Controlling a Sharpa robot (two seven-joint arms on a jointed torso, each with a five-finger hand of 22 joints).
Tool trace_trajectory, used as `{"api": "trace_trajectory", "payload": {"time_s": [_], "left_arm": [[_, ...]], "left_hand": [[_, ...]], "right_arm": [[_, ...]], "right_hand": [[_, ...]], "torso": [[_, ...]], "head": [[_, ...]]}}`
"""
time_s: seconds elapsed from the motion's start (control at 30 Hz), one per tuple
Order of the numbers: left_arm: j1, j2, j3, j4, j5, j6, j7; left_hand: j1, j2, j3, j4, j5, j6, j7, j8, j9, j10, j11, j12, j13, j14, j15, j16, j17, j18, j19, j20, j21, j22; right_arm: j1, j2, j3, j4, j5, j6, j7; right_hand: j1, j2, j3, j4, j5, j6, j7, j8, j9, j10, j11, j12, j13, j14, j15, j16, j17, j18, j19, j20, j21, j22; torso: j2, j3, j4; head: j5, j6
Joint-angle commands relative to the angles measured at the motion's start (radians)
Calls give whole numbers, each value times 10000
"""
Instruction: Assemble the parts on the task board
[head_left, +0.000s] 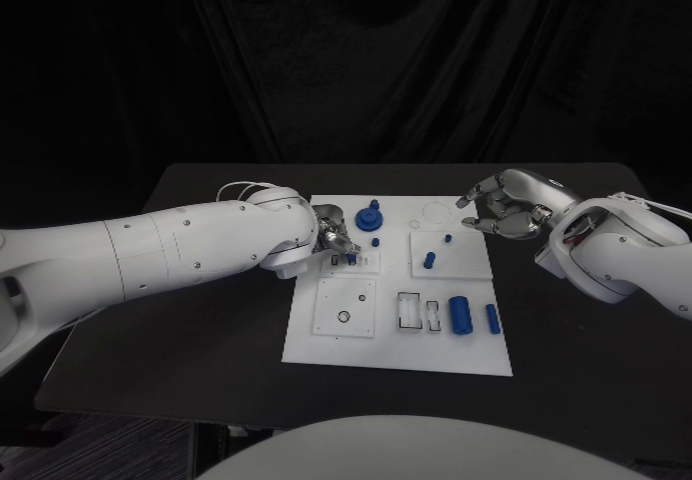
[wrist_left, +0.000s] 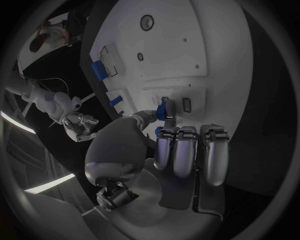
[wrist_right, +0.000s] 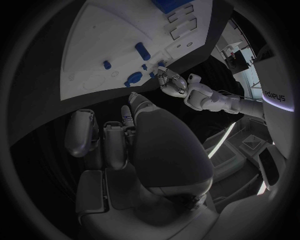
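In the middle of the black worktop (head_left: 188, 330) lies the white task board (head_left: 361, 345), with blue parts on it: a round knobbed piece (head_left: 371, 216) near its far edge, a cylinder (head_left: 460, 313) near its right side. The left hand (head_left: 335, 238) pinches a small blue part (wrist_left: 167, 110) over the board. The right hand (head_left: 502, 212) hovers past the far right corner, fingers curled, holding nothing.

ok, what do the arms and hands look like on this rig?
Both arms are glossy white rounded shells with small dark screw dots. The left hand and right hand are silver metal, many-fingered, with darker pads on the fingers. Thin pale cables loop at the left wrist and run along the right forearm.
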Motion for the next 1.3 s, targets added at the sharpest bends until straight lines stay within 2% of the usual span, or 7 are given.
{"api": "trace_trajectory", "payload": {"time_s": [0.03,0.63,0.7,0.77,0.97,1.3], "left_arm": [[-24,-20,4,37,22,148,21],[-66,-81,3,133,22,114,41],[-81,-80,3,139,22,97,52],[-92,-75,3,134,22,51,82],[-121,-51,3,79,22,-113,196],[-151,-47,3,56,22,-385,381]], "left_hand": [[-49,-21,437,-511,-24,39,-84,-11,16,1040,-75,36,2629,1040,-73,-42,2633,-63,1054,-42,-35,2634],[-65,-11,444,-513,-75,28,-80,-34,25,1040,-73,36,2629,1040,-72,-42,2633,-63,1054,-42,-35,2634],[-100,-1,438,-501,-166,15,-72,-65,39,1040,-67,36,2629,1040,-70,-42,2633,-63,1054,-39,-35,2634],[-144,31,424,-493,-445,19,-71,-111,74,1040,-64,36,2629,1040,-65,-42,2633,-63,1054,-34,-35,2634],[-186,60,404,-476,-695,-2,-62,-179,110,1040,-55,36,2629,1040,-61,-42,2633,-63,1054,-27,-35,2634],[-180,100,414,-474,-775,-5,-64,-203,128,1040,-54,36,2629,1040,-58,-42,2633,-63,1054,-22,-35,2634]], "right_arm": [[-28,-8,7,-3,-58,43,-173],[-48,0,7,-8,-58,98,-220],[-50,1,7,-8,-58,106,-226],[-52,3,7,-7,-58,112,-228],[-56,-5,7,-2,-58,135,-239],[-59,-14,7,1,-58,178,-259]], "right_hand": [[54,58,31,0,23,14,25,3,-9,-60,-9,-47,1449,333,50,-62,692,78,-34,41,-66,873],[58,58,37,-3,26,22,25,6,-13,-58,-6,-46,1450,334,53,-61,693,78,-32,44,-66,876],[58,58,37,-3,26,22,25,6,-13,-58,-6,-46,1450,334,53,-61,693,78,-32,44,-66,876],[58,58,37,-3,26,22,25,6,-13,-58,-6,-46,1450,334,53,-61,693,78,-32,44,-66,876],[58,58,37,-3,26,22,25,6,-13,-58,-6,-46,1450,334,53,-61,693,78,-32,44,-66,876],[67,61,51,-9,39,36,27,10,-24,-75,-1,-57,1434,329,58,-71,681,84,-42,50,-93,867]], "torso": [[-4,3,-2],[5,-5,1],[9,-5,-1],[10,-2,0],[8,0,3],[6,1,-2]], "head": [[3,0],[45,0],[45,0],[45,0],[29,0],[49,0]]}}
